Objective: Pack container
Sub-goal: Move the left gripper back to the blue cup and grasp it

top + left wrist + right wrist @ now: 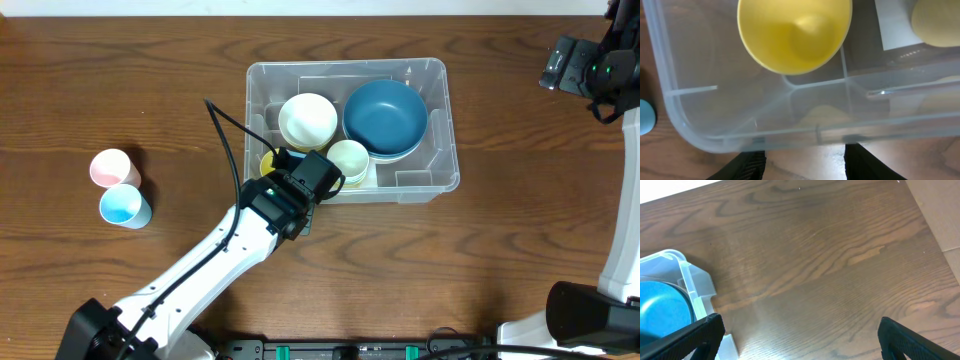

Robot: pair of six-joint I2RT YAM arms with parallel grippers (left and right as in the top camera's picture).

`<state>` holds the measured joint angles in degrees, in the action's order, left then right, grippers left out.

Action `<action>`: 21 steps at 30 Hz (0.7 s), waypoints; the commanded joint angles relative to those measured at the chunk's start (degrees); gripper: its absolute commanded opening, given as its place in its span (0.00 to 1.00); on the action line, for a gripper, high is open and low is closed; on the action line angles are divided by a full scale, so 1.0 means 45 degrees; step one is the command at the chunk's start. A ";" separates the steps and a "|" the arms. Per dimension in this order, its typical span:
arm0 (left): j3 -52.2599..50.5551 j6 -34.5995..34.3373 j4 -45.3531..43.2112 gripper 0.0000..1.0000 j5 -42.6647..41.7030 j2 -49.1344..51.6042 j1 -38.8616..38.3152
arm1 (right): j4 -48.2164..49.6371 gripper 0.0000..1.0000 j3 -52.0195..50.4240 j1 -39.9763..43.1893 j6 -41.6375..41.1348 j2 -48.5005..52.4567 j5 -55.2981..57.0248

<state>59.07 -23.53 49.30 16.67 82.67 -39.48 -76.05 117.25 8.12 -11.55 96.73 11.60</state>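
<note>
The clear plastic container (440,150) stands at the middle back of the table. It holds a big blue bowl (386,118), a cream bowl (307,120), a pale cup (348,160) and a yellow cup (268,163). My left gripper (310,178) hangs over the container's front left edge, open and empty. In the left wrist view the yellow cup (792,32) lies inside the container wall (685,100), beyond my fingers (805,165). My right gripper (800,340) is open and empty over bare table, right of the container corner (687,275).
A pink cup (110,167) and a blue cup (124,207) stand together at the left of the table; the blue cup's edge shows in the left wrist view (646,116). The right arm's body (590,65) sits at the far right edge.
</note>
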 commanded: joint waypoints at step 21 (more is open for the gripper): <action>0.2793 0.0491 0.1792 0.75 0.1307 -0.3638 0.8641 | -0.0015 0.99 0.0010 0.0024 -0.0141 -0.0015 0.0092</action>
<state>71.50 -20.67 57.36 21.17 64.20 -7.18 -76.03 117.23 8.12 -11.55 96.73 11.60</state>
